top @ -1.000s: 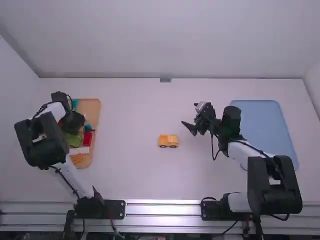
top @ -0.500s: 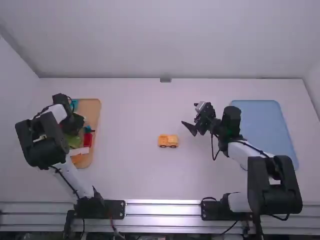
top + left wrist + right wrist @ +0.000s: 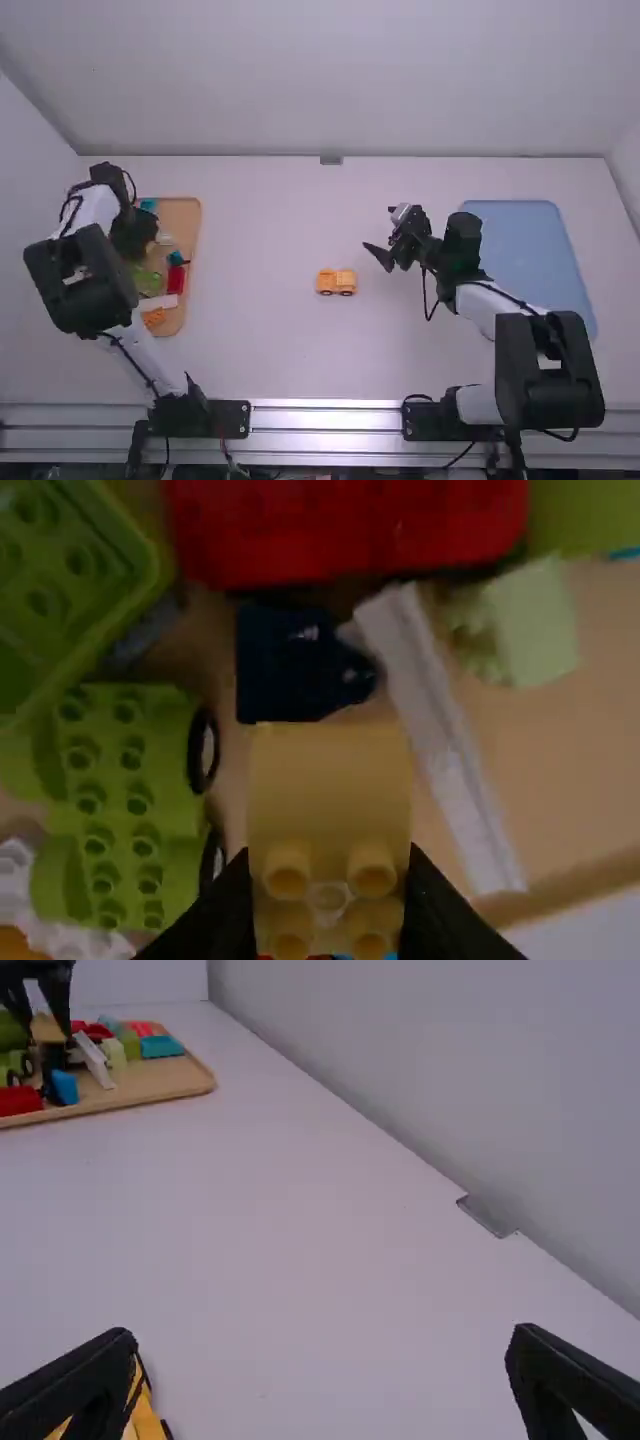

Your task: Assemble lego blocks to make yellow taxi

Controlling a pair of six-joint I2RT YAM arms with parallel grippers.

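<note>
Yel blk (image 3: 330,780) btwn L jaws

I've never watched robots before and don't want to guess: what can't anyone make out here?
- High view: the wooden tray's left part, hidden by the left arm.
- Left wrist view: the underside of the yellow block in the left gripper, facing away.
- Right wrist view: most of the yellow toy vehicle, behind a right gripper finger and cut off by the bottom edge.
</note>
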